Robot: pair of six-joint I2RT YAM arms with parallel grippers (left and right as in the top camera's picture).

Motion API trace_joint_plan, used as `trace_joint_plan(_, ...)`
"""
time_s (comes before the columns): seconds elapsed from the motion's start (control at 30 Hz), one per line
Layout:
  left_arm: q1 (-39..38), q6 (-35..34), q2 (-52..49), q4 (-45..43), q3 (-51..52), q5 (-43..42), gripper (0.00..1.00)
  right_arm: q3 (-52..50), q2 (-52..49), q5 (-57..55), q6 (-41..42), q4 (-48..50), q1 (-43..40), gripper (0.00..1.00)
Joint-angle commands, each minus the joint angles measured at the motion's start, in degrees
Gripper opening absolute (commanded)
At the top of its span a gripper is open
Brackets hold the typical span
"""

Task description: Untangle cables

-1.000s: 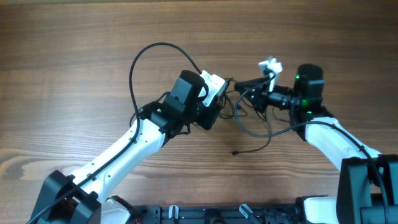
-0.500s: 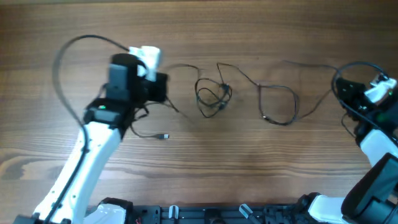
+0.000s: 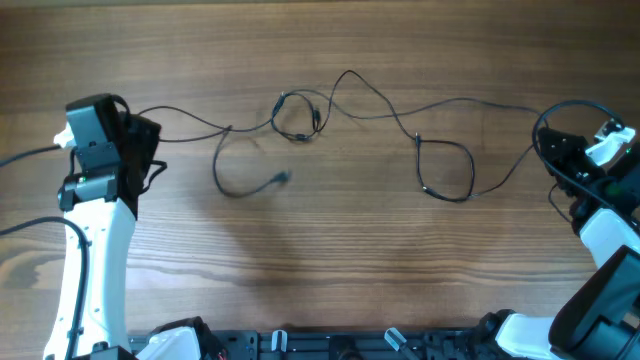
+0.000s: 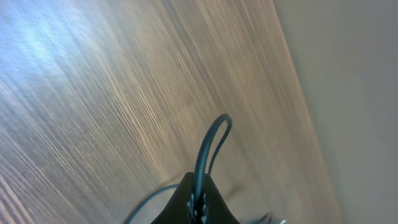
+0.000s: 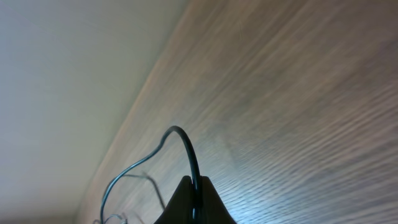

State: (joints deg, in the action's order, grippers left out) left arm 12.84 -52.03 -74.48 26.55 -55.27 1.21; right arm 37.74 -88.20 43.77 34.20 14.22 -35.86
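Note:
The cables (image 3: 297, 118) lie stretched across the table as thin black cords, with a small knotted clump left of centre. A loose loop (image 3: 446, 170) lies to the right, and another curl ends in a small plug (image 3: 282, 178). My left gripper (image 3: 140, 135) is at the far left, shut on a cord partway along. My right gripper (image 3: 555, 148) is at the far right, shut on a cord partway along. Each wrist view shows a cord pinched between closed jaws, the left (image 4: 198, 198) and the right (image 5: 194, 190), and arcing up from them.
The wooden table (image 3: 330, 270) fills the overhead view. Thicker black robot wires loop over each arm, the left one (image 3: 20, 160) and the right one (image 3: 570, 105). A black rail (image 3: 330, 340) runs along the front edge. The table's far edge meets a pale wall (image 5: 74, 56).
Both arms swung apart from the centre a second ago. Since half a second ago the left arm moved further left with its cord, drawing the clump up and left. The right arm stayed still.

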Motion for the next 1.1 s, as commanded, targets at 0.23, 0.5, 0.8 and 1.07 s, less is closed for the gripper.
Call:
trace_joint_plan(0.23,0.5,42.3,1.5,-12.4,-0.9,-12.4,0.04,0.2,-0.7,-0.8,-13.0,0.1,20.7,0.05)
trace_joint_plan(0.5,1.2,65.1,9.2,-24.0,-4.8,-5.5,0.04,0.2,-0.7,-19.8,-16.2,-10.8,28.9,0.05)
trace_joint_plan(0.8,8.5,60.0,2.4,-43.3,-4.8,0.6,0.04,0.2,-0.7,-19.8,-16.2,-14.9,29.7,0.05)
trace_joint_plan(1.07,17.8,56.0,-7.3,-59.0,-7.2,-0.5,0.04,0.2,-0.7,-19.8,-15.9,-18.2,31.1,0.05)
